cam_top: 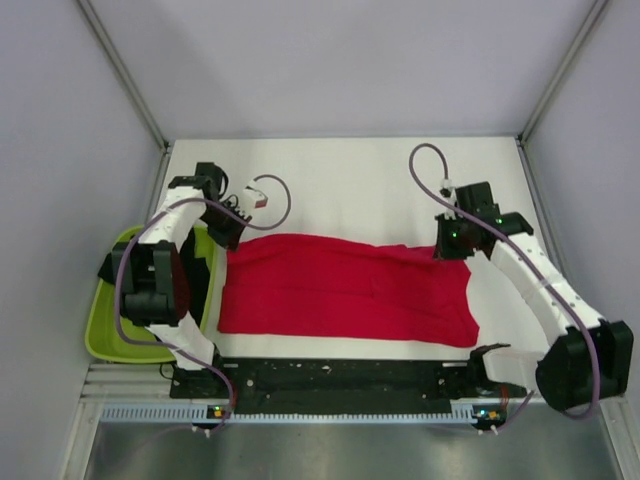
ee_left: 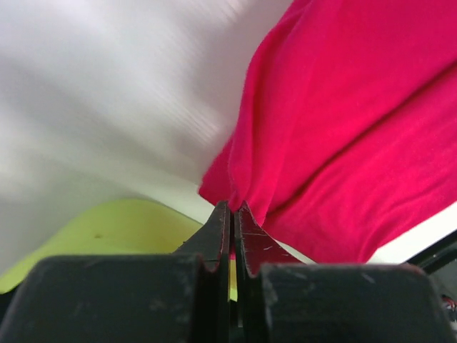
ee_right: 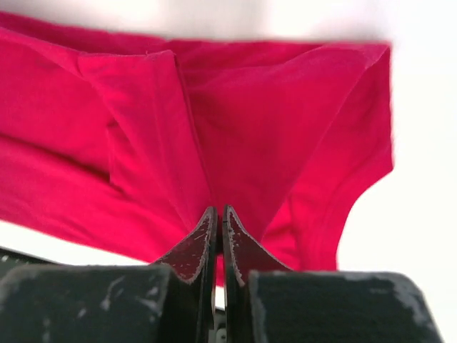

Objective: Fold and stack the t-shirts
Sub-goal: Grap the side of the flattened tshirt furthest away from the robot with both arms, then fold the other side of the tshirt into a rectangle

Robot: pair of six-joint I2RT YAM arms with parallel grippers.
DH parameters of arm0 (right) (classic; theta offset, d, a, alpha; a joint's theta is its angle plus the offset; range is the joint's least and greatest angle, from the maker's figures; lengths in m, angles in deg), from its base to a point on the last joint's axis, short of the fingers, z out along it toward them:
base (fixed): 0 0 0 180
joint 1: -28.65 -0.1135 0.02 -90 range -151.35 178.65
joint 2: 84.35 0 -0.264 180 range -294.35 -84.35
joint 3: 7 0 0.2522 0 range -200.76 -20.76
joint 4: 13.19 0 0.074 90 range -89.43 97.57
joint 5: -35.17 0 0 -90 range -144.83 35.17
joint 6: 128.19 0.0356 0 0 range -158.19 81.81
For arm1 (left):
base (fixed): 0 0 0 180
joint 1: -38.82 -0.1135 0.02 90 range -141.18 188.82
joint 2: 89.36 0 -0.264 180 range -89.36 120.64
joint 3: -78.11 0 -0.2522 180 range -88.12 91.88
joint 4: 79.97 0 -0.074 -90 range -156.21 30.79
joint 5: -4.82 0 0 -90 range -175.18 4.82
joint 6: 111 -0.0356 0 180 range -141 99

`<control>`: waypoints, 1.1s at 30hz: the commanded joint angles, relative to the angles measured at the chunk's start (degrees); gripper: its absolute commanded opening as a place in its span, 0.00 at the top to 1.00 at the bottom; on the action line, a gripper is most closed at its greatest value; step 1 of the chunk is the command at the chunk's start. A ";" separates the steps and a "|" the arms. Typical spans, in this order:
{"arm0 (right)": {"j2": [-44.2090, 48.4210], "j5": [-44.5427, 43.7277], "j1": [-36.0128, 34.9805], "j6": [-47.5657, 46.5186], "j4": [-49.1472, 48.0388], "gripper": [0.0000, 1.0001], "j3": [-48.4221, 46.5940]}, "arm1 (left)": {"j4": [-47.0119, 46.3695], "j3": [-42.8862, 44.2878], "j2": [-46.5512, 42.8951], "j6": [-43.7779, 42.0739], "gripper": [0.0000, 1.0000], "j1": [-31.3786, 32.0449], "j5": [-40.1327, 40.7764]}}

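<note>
The white desk (cam_top: 350,170) filled the middle of the top view. On it lay the red shirt (cam_top: 340,290), spread wide from left to right across the middle of the frame. It looked like a long strip with a flap lying over part of it, so I think it was already partly folded. No black shirts showed on the desk.

The green tub (cam_top: 105,335) sat at the lower left, beside the desk, half hidden by the left arm. Some black cloth lay in it.

The left claw (cam_top: 228,238) was at the shirt's upper left corner. In the left wrist view it was squeezed tight, with a bit of red cloth pinched in its tip. The right claw (cam_top: 452,248) was at the shirt's upper right corner. It was squeezed tight too, with red cloth caught in its tip.

I think each claw held one far corner so both could lift the far edge together. Holding both ends would keep the cloth straight and stop it from bunching up in the middle. My guess is the next move was to bring that edge down toward the bottom of the frame. The job seemed early, as no stack showed yet.
</note>
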State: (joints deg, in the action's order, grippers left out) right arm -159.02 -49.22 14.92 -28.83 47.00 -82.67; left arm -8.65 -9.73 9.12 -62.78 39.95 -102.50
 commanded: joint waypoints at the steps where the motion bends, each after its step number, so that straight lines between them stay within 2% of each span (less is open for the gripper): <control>1: 9.71 5.10 -0.68 9.77 1.55 1.00 9.94 | 0.00 -5.96 -2.50 -5.41 1.00 -0.25 -0.52; 7: 15.96 3.88 -0.68 15.94 3.48 1.00 19.18 | -2.09 -9.74 -2.85 -6.74 1.00 -0.51 3.70; 19: 11.57 1.25 -0.68 15.95 10.16 1.00 17.26 | -1.14 -10.36 -2.33 -8.75 0.99 -0.77 5.46; 20: 10.87 1.42 -0.68 15.86 10.78 0.98 17.09 | -0.44 -9.93 -2.06 -8.93 0.88 -0.77 5.54; 21: 10.26 1.69 -0.68 15.68 11.22 0.80 17.00 | 0.53 -9.23 -1.89 -8.67 0.68 -0.77 5.98; 22: 9.12 1.69 -0.68 15.34 12.35 0.59 16.65 | 1.49 -8.18 -2.06 -7.80 0.54 -0.77 7.03; 24: 8.40 0.03 -0.68 14.98 15.08 0.38 14.46 | 4.65 -5.28 -3.46 -7.79 0.34 -0.77 7.92; 27: 11.21 -3.14 -0.76 14.02 14.66 0.38 9.89 | 12.02 -0.19 -7.58 -11.55 0.25 -0.77 2.67; 30: 12.53 1.05 -2.86 12.08 5.46 0.46 7.42 | 14.25 3.08 -9.70 -13.86 0.24 -0.77 -3.93; 32: 10.96 3.35 -6.46 11.29 -2.98 0.51 8.20 | 12.85 2.91 -8.66 -12.89 0.33 -0.16 -6.31; 33: 9.21 3.53 -7.61 11.03 -6.85 0.56 8.73 | 11.88 2.30 -7.61 -12.02 0.47 0.36 -6.49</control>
State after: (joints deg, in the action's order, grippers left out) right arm -148.18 -48.94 12.55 -15.47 55.48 -72.46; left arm 0.84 -8.75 2.30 -73.66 39.42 -101.82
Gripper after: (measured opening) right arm 0.499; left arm 0.689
